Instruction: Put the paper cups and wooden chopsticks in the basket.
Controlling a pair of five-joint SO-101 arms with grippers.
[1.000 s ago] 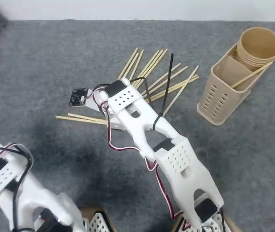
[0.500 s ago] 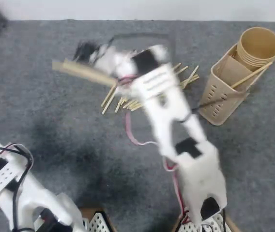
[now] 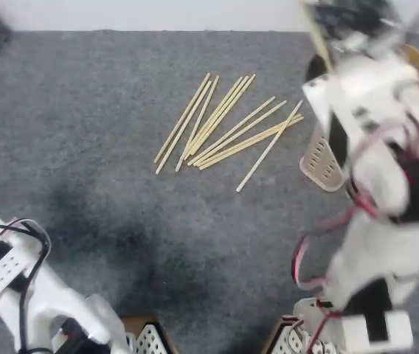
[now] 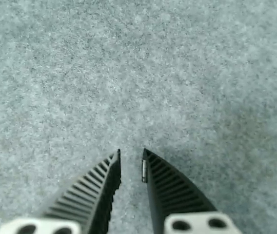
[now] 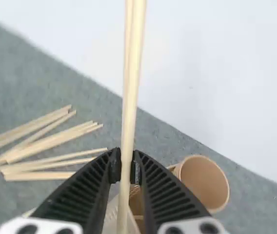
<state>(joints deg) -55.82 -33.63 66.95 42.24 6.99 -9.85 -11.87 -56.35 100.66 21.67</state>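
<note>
I am pinching chopsticks (image 5: 132,73) in the right gripper (image 5: 125,168) over the basket (image 3: 320,158), aiming their lower tips beside the paper cups (image 5: 204,180); the left gripper (image 4: 131,153) is idling slightly spread, empty.

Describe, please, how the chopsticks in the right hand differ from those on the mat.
The held chopsticks are clamped in the right hand, in the air by the basket; the loose chopsticks lie flat on the mat. The held chopsticks are pressed together; the loose chopsticks fan out. Both are pale wood.
</note>
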